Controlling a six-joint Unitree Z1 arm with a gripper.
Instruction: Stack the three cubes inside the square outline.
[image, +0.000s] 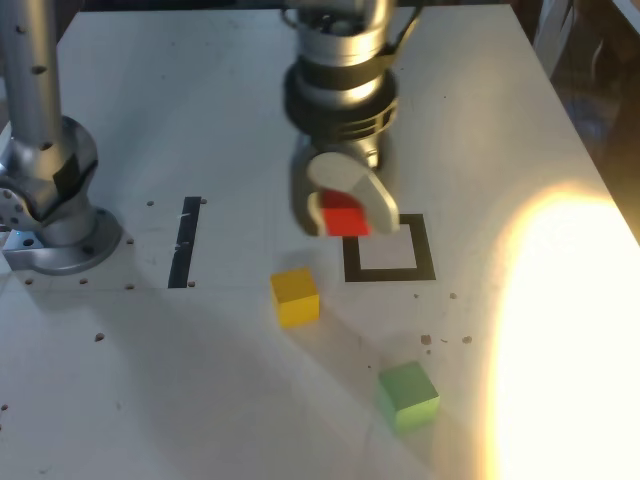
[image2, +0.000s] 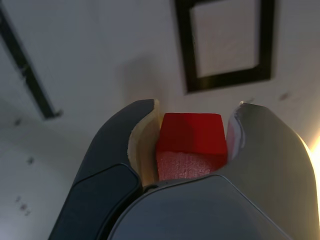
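My gripper is shut on the red cube, held above the table just at the exterior view's left side of the square outline. The wrist view shows the red cube clamped between both fingers, with the square outline empty and a short way ahead of it. The yellow cube rests on the table at the exterior view's lower left of the outline. Nearer the front edge lies the green cube.
A thin black strip lies on the white table at the exterior view's left; it also crosses the wrist view as the strip. The arm's metal base stands at the far left. Bright glare washes out the right side.
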